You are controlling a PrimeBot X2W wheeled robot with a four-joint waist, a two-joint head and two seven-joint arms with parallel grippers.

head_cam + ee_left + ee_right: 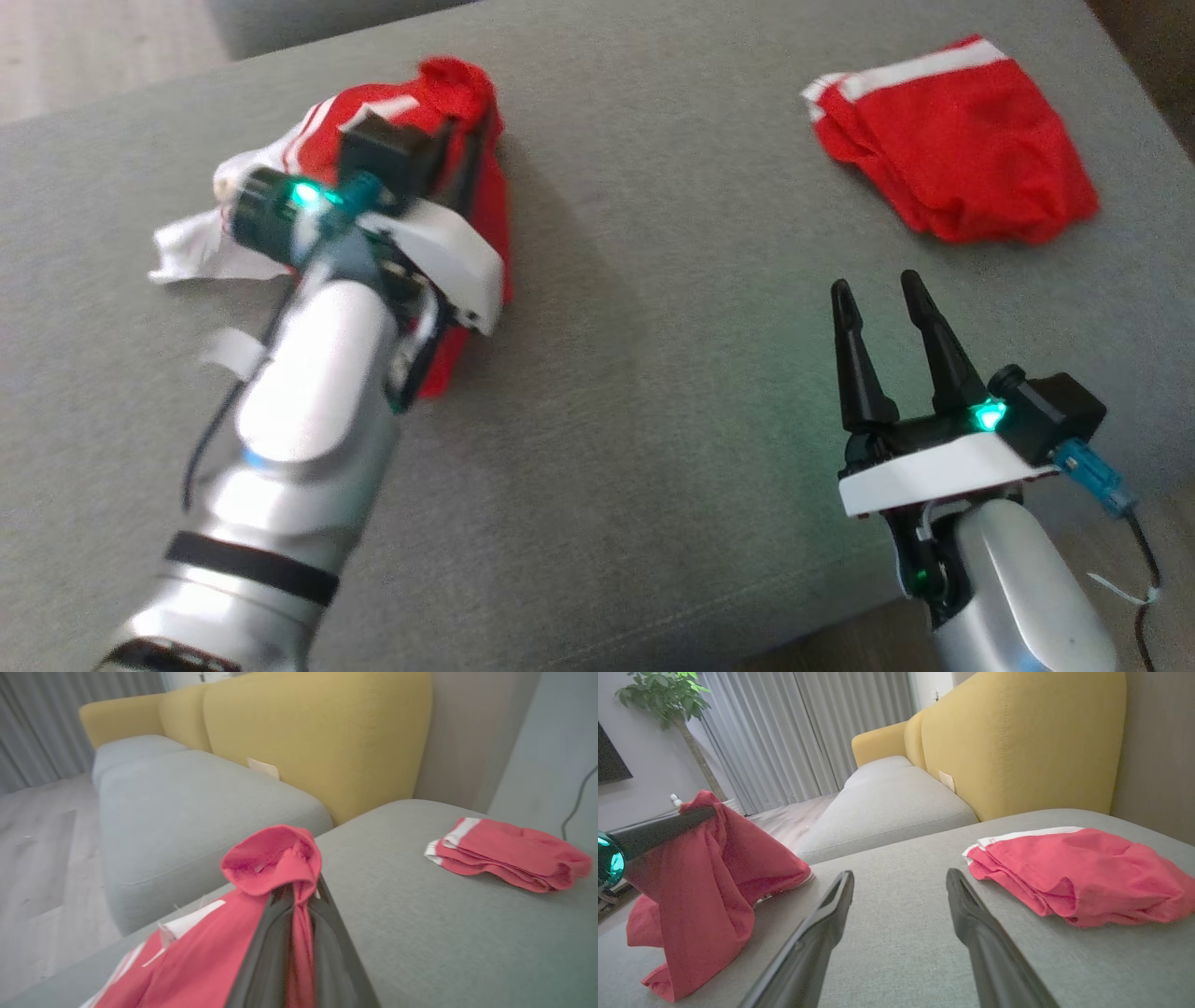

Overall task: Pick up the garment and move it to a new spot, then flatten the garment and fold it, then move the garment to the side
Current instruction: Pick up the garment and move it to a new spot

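Left claw clamped on garment, rest hanging beneath

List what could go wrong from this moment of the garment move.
1. The left gripper pinches just a small bunch of the red garment, so the cloth may slip out.
2. Its lower part trails on the grey cushion. If dragged rightward, it might disturb the folded red garment.

A yellow sofa backrest rises behind its grey seat cushion. Left of the backrest hang grey curtains (a leafy plant farther left); before it lies a folded red garment.
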